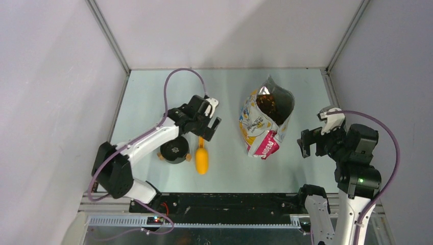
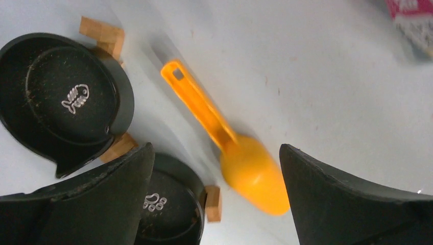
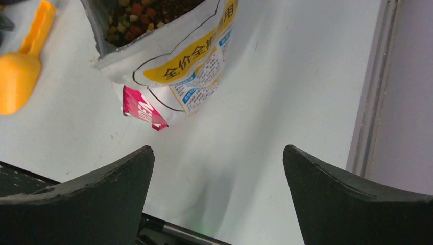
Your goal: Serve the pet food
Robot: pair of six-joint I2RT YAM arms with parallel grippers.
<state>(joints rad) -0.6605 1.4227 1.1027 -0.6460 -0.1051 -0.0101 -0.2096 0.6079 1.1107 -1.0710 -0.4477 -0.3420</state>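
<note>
Left claw [image 1: 208, 128], open and empty, hangs over the scoop [image 1: 202, 159] handle, scoop axis near-far, bowl nearer; kibble [image 1: 271, 106] in bag [image 1: 258, 133] to its right.

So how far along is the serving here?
Early. The bag is open with pet food inside, but both black bowls look empty. The left gripper hangs open above the orange scoop; the right gripper is open beside the bag. Scooping and pouring remain.

Overhead, two close wrist views; shared scoop [image 1: 202, 161]
</note>
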